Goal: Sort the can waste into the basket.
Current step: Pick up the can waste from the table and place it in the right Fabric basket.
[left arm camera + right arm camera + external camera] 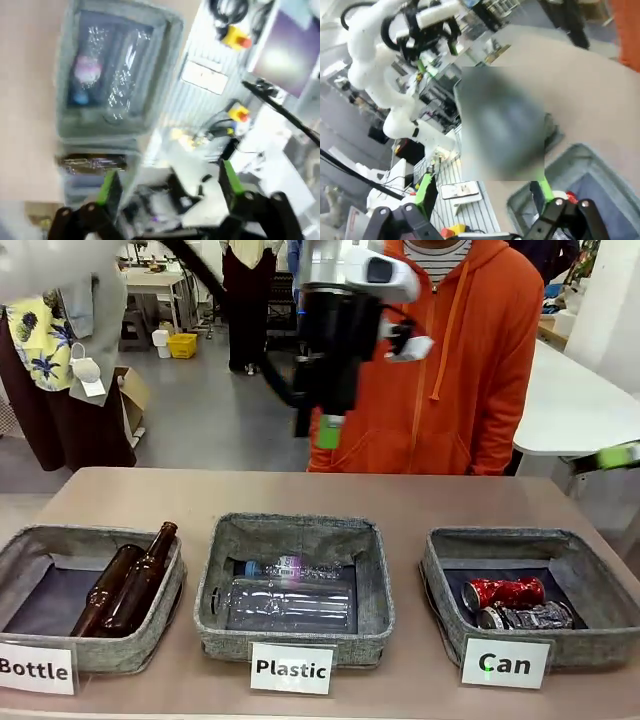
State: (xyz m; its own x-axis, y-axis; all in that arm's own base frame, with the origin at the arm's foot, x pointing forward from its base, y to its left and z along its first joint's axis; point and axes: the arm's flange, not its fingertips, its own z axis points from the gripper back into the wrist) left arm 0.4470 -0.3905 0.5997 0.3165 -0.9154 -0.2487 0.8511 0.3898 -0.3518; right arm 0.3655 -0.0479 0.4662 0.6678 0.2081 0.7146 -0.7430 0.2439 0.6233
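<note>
The grey Can basket stands at the table's right, its white label facing front. Inside lie a crushed red can and, just in front of it, a dark can with a silver top. My left gripper hangs high over the table's far middle; in its wrist view it is open and holds nothing. My right gripper is open too, up beside the Can basket, where a bit of the red can shows. One of its green pads pokes in at the right edge.
The Plastic basket in the middle holds clear bottles. The Bottle basket at the left holds brown glass bottles. A person in an orange hoodie stands at the far edge, behind my left arm.
</note>
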